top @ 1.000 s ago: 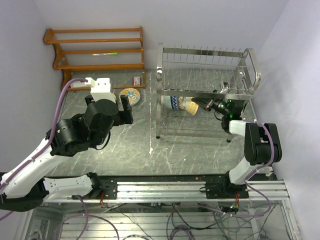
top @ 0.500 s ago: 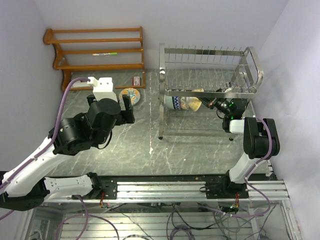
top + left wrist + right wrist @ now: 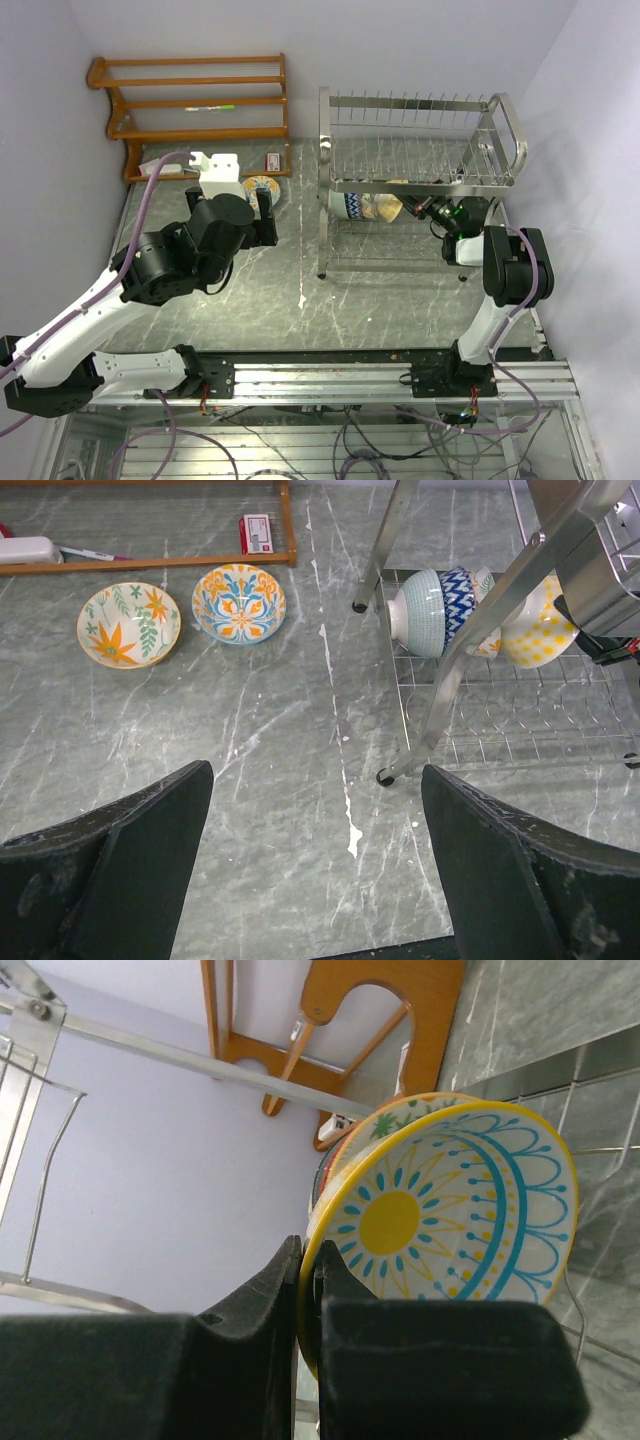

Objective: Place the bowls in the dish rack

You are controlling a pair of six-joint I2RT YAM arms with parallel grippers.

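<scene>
Two painted bowls lie on the table, a cream one with orange flowers [image 3: 129, 625] and a blue-and-orange one [image 3: 239, 603]. My left gripper [image 3: 315, 770] hangs open above the table near them, holding nothing; from above the left gripper [image 3: 262, 215] partly hides one bowl [image 3: 262, 185]. In the lower tier of the dish rack [image 3: 322, 140] stand a pale mint bowl [image 3: 420, 612], a blue-patterned bowl [image 3: 458, 595] and a yellow-dotted bowl [image 3: 540, 625]. My right gripper [image 3: 308, 1255] is shut on the rim of the yellow sun-patterned bowl [image 3: 450, 1210], held on edge against the others.
A brown wooden slatted shelf [image 3: 190, 100] stands at the back left. A small red box [image 3: 255, 532] and a white object [image 3: 25, 550] lie by its base. The rack's legs [image 3: 385, 775] stand just right of my left gripper.
My left arm has moved away from its base, toward the bowls on the table. My right gripper has nudged the yellow bowl slightly deeper into the lower tier, and the rack shifted a little.
</scene>
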